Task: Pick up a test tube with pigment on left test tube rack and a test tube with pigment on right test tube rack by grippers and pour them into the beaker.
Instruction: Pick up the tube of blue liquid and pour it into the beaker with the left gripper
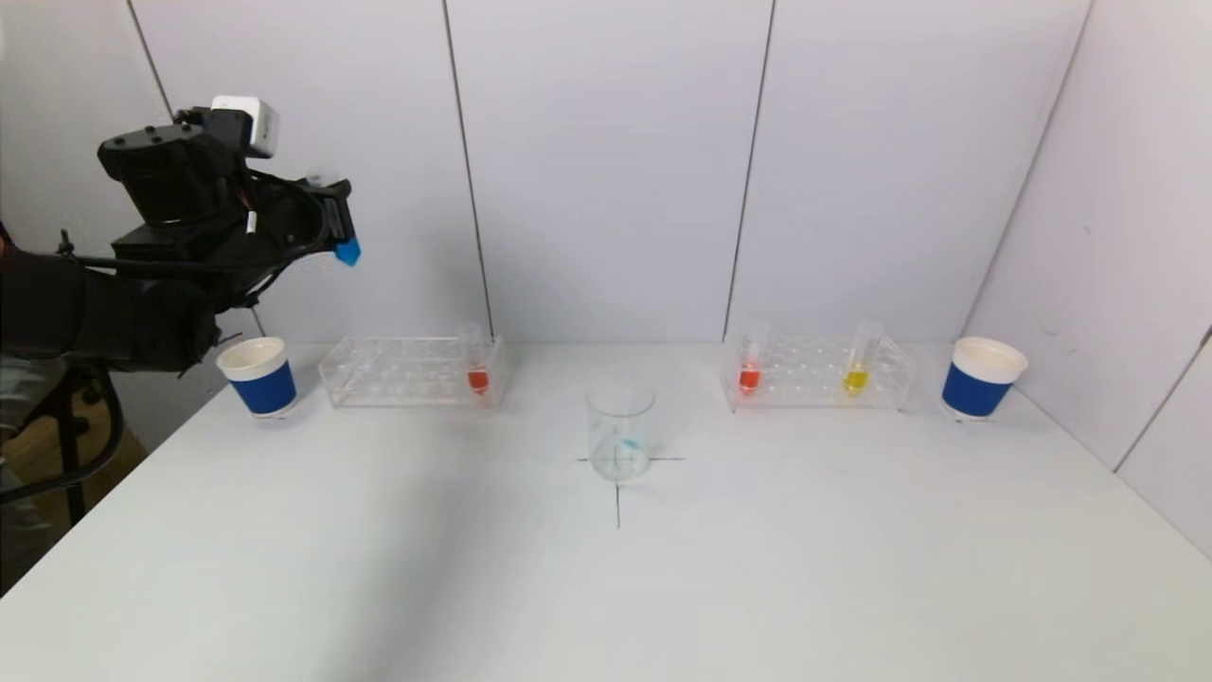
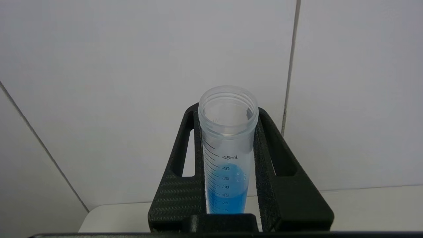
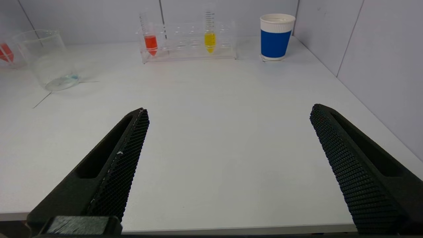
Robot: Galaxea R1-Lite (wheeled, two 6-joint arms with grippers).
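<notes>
High above the table's far left, my left gripper (image 1: 331, 223) is shut on a clear graduated test tube with blue pigment (image 1: 347, 252), well above the left rack (image 1: 407, 371). In the left wrist view the tube (image 2: 228, 165) stands between the black fingers (image 2: 185, 191), mouth open. One tube with red pigment (image 1: 477, 365) stays in the left rack. The right rack (image 1: 819, 374) holds a red tube (image 1: 751, 365) and a yellow tube (image 1: 858, 365). The glass beaker (image 1: 620, 431) stands mid-table with a blue trace at its bottom. My right gripper (image 3: 229, 109) is open over the near table edge, out of the head view.
A blue-and-white paper cup (image 1: 258, 376) stands left of the left rack, another (image 1: 981, 377) right of the right rack. White wall panels close the back and the right side. A black cross mark (image 1: 617, 493) lies under the beaker.
</notes>
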